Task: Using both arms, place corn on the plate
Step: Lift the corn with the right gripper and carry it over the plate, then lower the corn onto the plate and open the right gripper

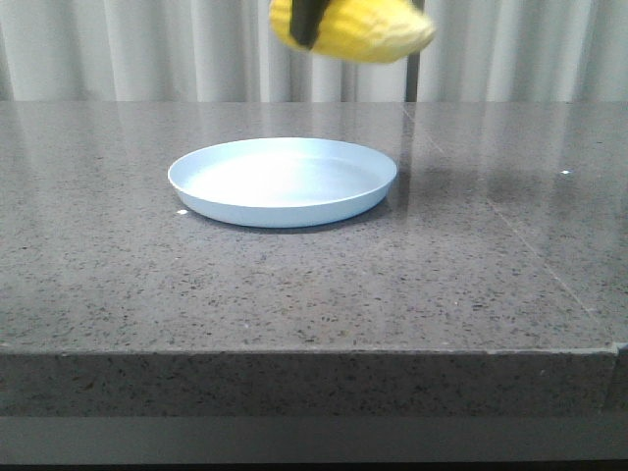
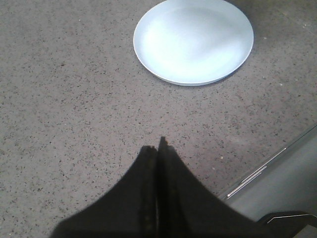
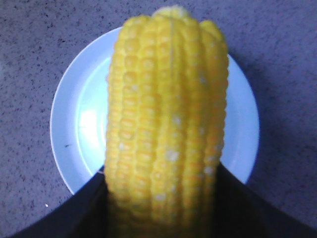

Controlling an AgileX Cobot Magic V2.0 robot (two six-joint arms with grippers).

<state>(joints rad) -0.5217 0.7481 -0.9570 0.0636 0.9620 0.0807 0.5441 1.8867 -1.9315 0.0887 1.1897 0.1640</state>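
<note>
Front view: the corn (image 1: 358, 27) is held in the air at the upper edge of the frame, above the far rim of the plate (image 1: 283, 181) and clear of it, its long axis roughly level; a dark finger (image 1: 309, 22) of the right gripper crosses its left portion, and the rest of that gripper lies outside this view. The plate rests flat on the speckled grey stone table (image 1: 314, 294), with nothing on it, and pale curtains (image 1: 118, 49) hang behind. Right wrist view: the right gripper (image 3: 161, 208) is closed on the corn (image 3: 166, 124), its two dark fingers (image 3: 74, 213) pressing against either side of the lower cob; the paler tip points away from the camera, and the cob covers the middle of the plate (image 3: 74, 124), whose rim shows on both sides beneath it. Left wrist view: the left gripper (image 2: 157, 148) has its two dark fingers (image 2: 143, 198) pressed together with only a thin seam between them, holding nothing; it hangs over bare table (image 2: 64, 99), well apart from the plate (image 2: 193, 42), which lies ahead of the fingertips and to one side. The table edge (image 2: 267, 163) and a lower grey surface appear at one corner of this view.
</note>
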